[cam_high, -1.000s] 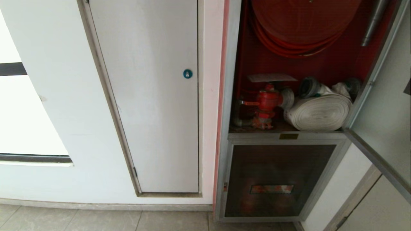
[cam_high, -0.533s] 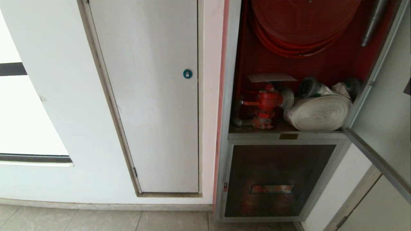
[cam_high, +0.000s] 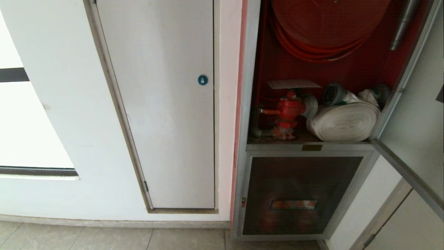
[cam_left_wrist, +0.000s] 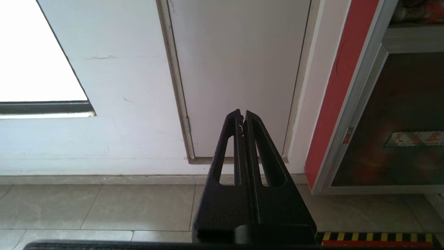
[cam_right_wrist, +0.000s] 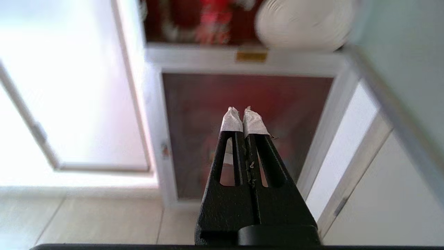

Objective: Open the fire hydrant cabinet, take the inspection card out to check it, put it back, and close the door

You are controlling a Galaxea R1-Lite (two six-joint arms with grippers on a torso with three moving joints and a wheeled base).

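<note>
Tall silver aluminium-framed fire hydrant cabinet (cam_high: pixel 247 104): open, tinted-glass door (cam_high: pixel 412 139) swung rightward. White inspection card (cam_high: pixel 293 84): lay atop red valve, untouched. Both grippers' fingers were together, empty. Retrieval, return, closing remained.

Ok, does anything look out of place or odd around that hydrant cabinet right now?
Only that the door hangs wide open on the right, leaving the fire hydrant cabinet exposed. A flat white sheet, maybe the inspection card, lies loosely on top of the red valve. Nothing looks spilled or damaged.
</note>
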